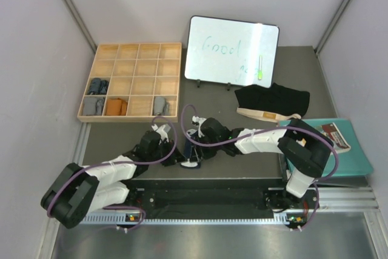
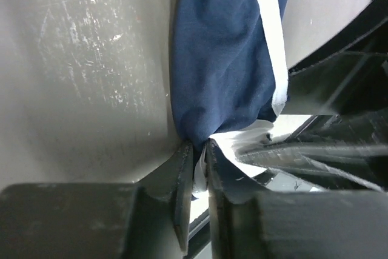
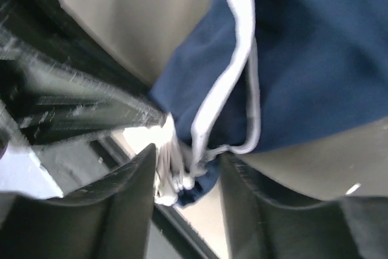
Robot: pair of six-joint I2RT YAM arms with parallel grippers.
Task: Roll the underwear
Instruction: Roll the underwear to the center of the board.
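**K:** Where did the navy briefs lie at this mark?

**R:** On the dark table, near its front edge, between the two wrists. The cloth was bunched, with the white trim running along one side.

**K:** Left gripper?

**R:** Clenched. In the left wrist view the two fingers stood almost together, pinching a fold of navy cloth and white trim at the tips. The rest of the garment trailed away from them over the table.

**K:** Right gripper?

**R:** Its jaws stood apart, and a gathered end of trim and navy cloth lay between them. The wrist view did not show whether they pressed on that bundle, so I could not tell.

**K:** The other pieces?

**R:** The black briefs with the beige waistband lay flat farther back on the right, just in front of the whiteboard and close behind the right arm. The wooden grid tray at back left held small cloth bundles in its near compartments, grey ones and one orange-brown. I could not identify them further.
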